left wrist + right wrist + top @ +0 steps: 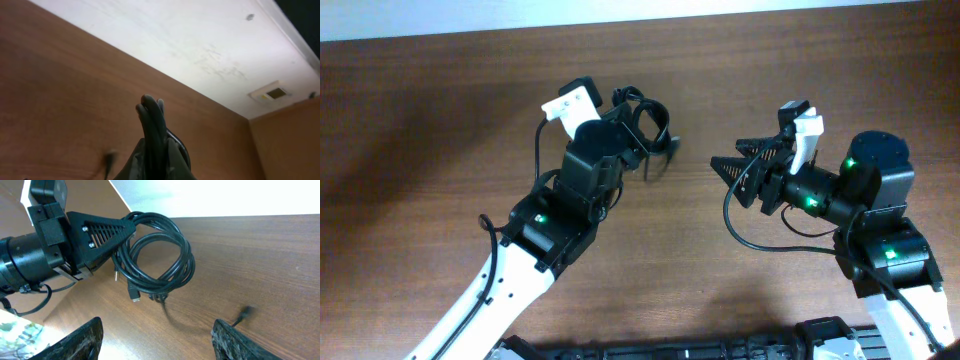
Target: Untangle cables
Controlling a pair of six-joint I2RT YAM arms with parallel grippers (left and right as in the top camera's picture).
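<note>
Well, the left gripper [131,224] was clamped shut on the cables [160,255], pinching several strands together at the top of the bundle. The bundle hung from it as a loose coil of black loops well above the table [440,120]. The right gripper [157,325] stood with its jaws wide and empty, facing the coil and well apart from it.

One small plug [135,294] dangled at the bottom of the loops. A single tail [172,316] ran down and off toward the right, and its tip [245,312] was too blurred to read.

The step in hand looked like the left arm bringing the coil to the right gripper. It would probably go best if the right arm took only the lone tail, not a loop, since closing on the coil itself would likely tighten the knot. It should close near the tail's free tip, then draw away from the left gripper slowly. The left grip should hold firm so the loops could feed out one at a time.
</note>
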